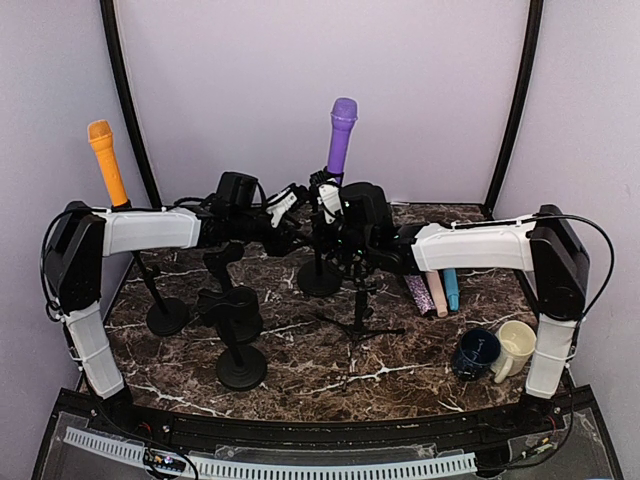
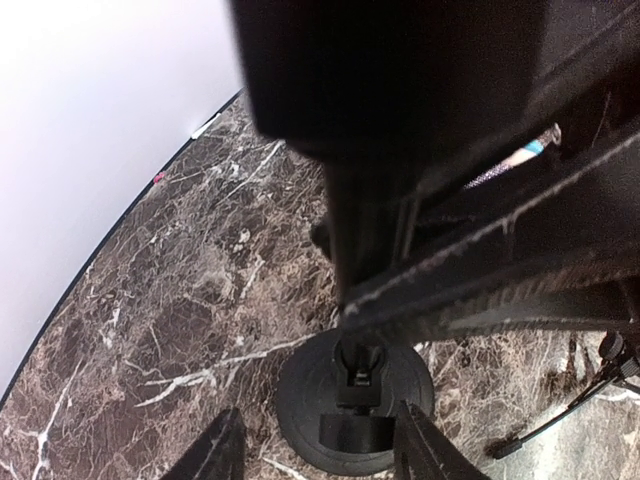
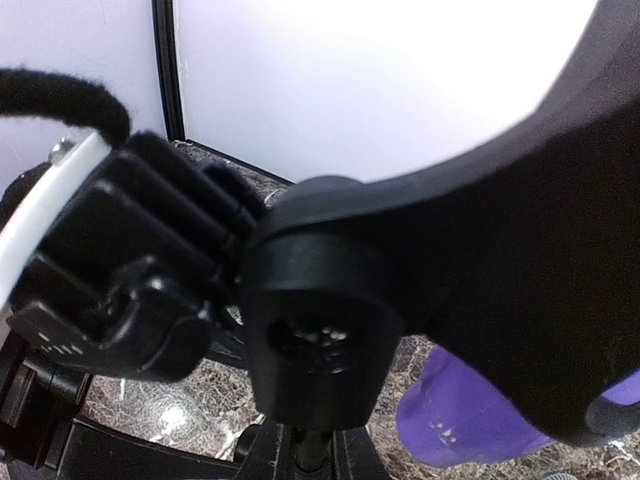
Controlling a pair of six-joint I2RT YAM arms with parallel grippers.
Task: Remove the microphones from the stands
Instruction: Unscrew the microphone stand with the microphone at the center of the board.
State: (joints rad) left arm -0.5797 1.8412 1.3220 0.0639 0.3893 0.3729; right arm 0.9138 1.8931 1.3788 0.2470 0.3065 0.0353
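Grasping is the step you are on, and it does not look finished: both arms have their wrists at the middle stand (image 1: 320, 278), whose clip (image 3: 320, 330) fills your right wrist view, and the purple microphone (image 1: 343, 135) sits upright in that clip, its head well above both wrists. Your left gripper (image 2: 322, 455) is released, its two fingers spread with only the stand's round base far below between them. Your right gripper (image 1: 327, 200) is just beside the clip, and its jaws are nearly closed. By my judgement, the next move calls for one hand to steady the stand while the other takes the purple handle above the clip and draws it up along its own axis, so the base does not tip. Counting from the near edge of the marble table (image 1: 300, 390): two mugs, a dark blue one (image 1: 476, 353) touching a cream one (image 1: 515, 345); two empty stands (image 1: 240, 368); one small tripod stand (image 1: 360, 325); three microphones lying side by side (image 1: 436, 292); then two loaded stands, yours and the one carrying the orange microphone (image 1: 105, 160). That makes five stands and five microphones.
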